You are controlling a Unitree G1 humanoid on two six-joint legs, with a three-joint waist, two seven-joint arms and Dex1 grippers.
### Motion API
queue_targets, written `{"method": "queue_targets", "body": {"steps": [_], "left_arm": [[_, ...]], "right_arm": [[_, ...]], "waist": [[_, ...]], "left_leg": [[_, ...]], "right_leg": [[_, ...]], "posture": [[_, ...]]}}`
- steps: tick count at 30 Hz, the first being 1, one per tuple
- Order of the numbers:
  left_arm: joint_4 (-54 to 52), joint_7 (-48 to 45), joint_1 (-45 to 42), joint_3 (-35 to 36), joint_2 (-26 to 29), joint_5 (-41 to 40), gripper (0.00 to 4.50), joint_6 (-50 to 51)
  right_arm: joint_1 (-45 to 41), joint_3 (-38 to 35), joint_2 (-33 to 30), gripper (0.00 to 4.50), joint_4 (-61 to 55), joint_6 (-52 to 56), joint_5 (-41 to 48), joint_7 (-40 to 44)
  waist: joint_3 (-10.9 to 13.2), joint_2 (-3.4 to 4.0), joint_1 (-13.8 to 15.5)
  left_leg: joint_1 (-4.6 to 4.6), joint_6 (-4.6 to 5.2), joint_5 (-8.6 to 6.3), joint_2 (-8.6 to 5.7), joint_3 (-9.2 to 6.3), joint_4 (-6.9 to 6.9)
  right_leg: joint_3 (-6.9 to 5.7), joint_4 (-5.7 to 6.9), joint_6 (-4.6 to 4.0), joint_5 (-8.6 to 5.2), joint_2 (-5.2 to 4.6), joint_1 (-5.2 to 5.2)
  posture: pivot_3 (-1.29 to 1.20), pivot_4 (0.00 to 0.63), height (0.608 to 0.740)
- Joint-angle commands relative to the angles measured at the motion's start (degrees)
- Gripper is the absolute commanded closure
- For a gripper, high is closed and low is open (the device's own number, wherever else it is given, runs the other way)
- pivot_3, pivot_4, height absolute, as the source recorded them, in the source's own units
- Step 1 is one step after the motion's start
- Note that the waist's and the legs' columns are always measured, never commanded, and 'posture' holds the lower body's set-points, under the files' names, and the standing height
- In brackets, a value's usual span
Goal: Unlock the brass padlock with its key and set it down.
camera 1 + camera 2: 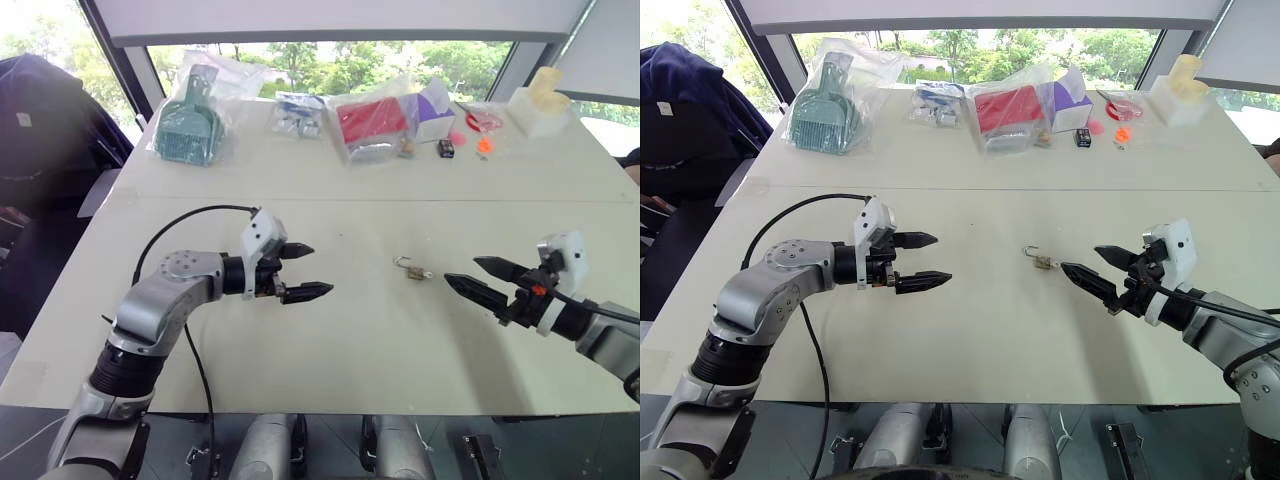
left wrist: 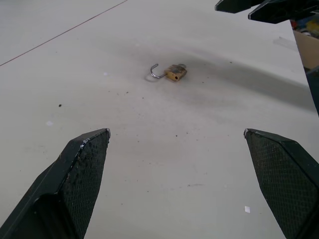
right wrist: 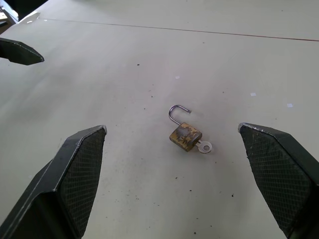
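The brass padlock (image 3: 185, 136) lies flat on the pale table (image 1: 350, 330), its thin silver shackle (image 3: 175, 112) swung open. The small silvery key (image 3: 204, 147) sticks out of the bottom of its body. In the head views the padlock (image 1: 415, 270) rests between my two arms, and it appears again in the left wrist view (image 2: 174, 72). My left gripper (image 1: 300, 272) hovers open to the padlock's left, pointing toward it. My right gripper (image 1: 478, 277) hovers open just right of it, fingertips close but not touching. Nothing sits between either pair of fingers.
Along the table's far edge lie bagged items: a green object (image 1: 188, 125), a bag of small parts (image 1: 298, 112), a red box (image 1: 372, 122), a purple-and-white box (image 1: 432, 110), small red and orange bits (image 1: 482, 125) and a pale block (image 1: 540, 105). A dark chair (image 1: 40, 130) stands at the left.
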Motion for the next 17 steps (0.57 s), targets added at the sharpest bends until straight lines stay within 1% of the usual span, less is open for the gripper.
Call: {"method": "queue_targets", "body": {"steps": [1, 3, 5, 9, 12, 17], "left_arm": [[-0.92, -0.27, -0.73, 0.36, 0.09, -0.45, 0.00, -1.34], [-0.57, 0.07, -0.75, 0.26, 0.34, 0.41, 0.00, -1.99], [0.98, 1.90, -1.01, -0.18, 0.79, 3.64, 0.00, -4.42], [5.04, 6.84, -1.96, 0.12, 0.99, 9.77, 0.00, -9.30], [6.88, 9.30, -2.43, 2.25, 0.27, 9.99, 0.00, -9.24], [5.18, 8.25, -0.96, 2.98, 0.60, 7.90, 0.00, -7.58]], "right_arm": [[0.20, -0.44, 0.00, 0.10, -1.72, -0.39, 0.56, -0.17], [0.58, -0.28, -0.10, 0.10, -1.78, -0.30, 0.37, -0.18], [1.13, 0.04, -0.37, 0.10, -1.64, -1.00, -1.04, -0.36], [3.05, 2.43, -2.12, 0.10, 1.05, -4.64, -9.28, -1.37], [3.60, 1.68, -1.50, 0.10, 3.19, -6.46, -11.84, -1.93], [4.43, 0.59, -1.10, 0.10, 3.45, -7.05, -12.13, -1.17]], "waist": [[0.00, 0.00, 0.00], [0.00, 0.00, 0.00], [0.00, 0.00, 0.00], [0.00, 0.00, 0.04], [0.00, 0.00, 0.00], [0.00, 0.00, -0.05]], "left_leg": [[0.00, 0.00, 0.00, 0.00, 0.00, 0.00], [0.00, 0.00, 0.00, 0.00, 0.00, 0.00], [0.00, 0.00, 0.00, 0.00, 0.00, 0.00], [0.00, 0.00, 0.00, 0.00, 0.01, 0.00], [-0.02, 0.00, 0.00, -0.01, 0.01, 0.00], [-0.06, -0.01, 0.00, 0.01, 0.01, -0.02]], "right_leg": [[0.00, 0.00, 0.00, 0.00, 0.00, 0.00], [0.00, 0.00, 0.00, 0.00, 0.00, 0.00], [0.00, 0.00, 0.00, 0.00, 0.00, 0.00], [0.00, 0.00, 0.00, 0.00, 0.00, -0.01], [0.00, -0.01, 0.00, 0.00, -0.01, -0.02], [0.00, -0.01, 0.00, 0.00, 0.00, -0.07]], "posture": [[0.00, 0.150, 0.735], [0.00, 0.150, 0.735], [0.00, 0.150, 0.735], [0.00, 0.150, 0.735], [0.00, 0.150, 0.735], [0.00, 0.150, 0.735]]}}
